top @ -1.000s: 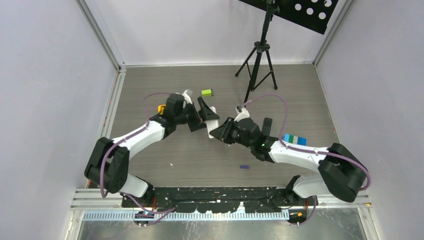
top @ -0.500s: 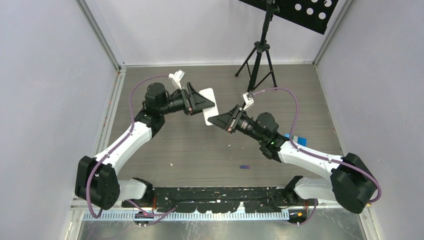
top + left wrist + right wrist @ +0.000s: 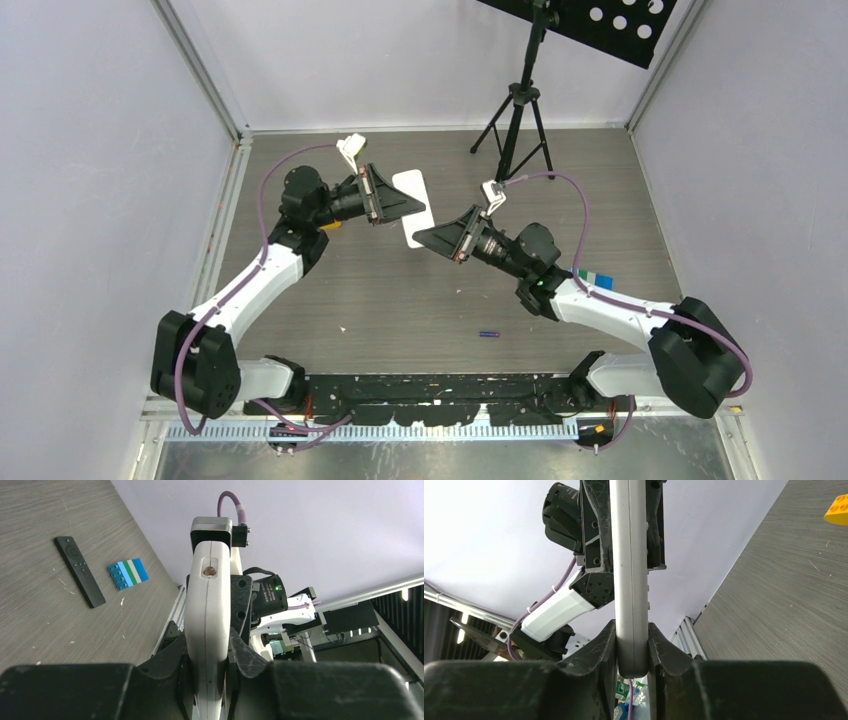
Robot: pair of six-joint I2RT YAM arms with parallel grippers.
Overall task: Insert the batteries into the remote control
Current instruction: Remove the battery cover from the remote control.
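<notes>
Bright, even light; sharp, shadowless.

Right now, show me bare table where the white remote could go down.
Widest bare wood: between left arm and right arm, around the blue battery. Another patch sits right of the tripod. Crowded beside the right arm: black remote, blue block.

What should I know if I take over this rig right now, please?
Left hand: shut on one end of the white plastic remote control, held clear above the table.
Right hand: shut on the same remote's other end.
Batteries: one small blue-purple cylindrical battery lies on the grey wood-grain table, toward its near edge. No others are in view.
Done: the remote is gripped between both hands.
Left: no battery is seen loaded, so all loading remains.
</notes>
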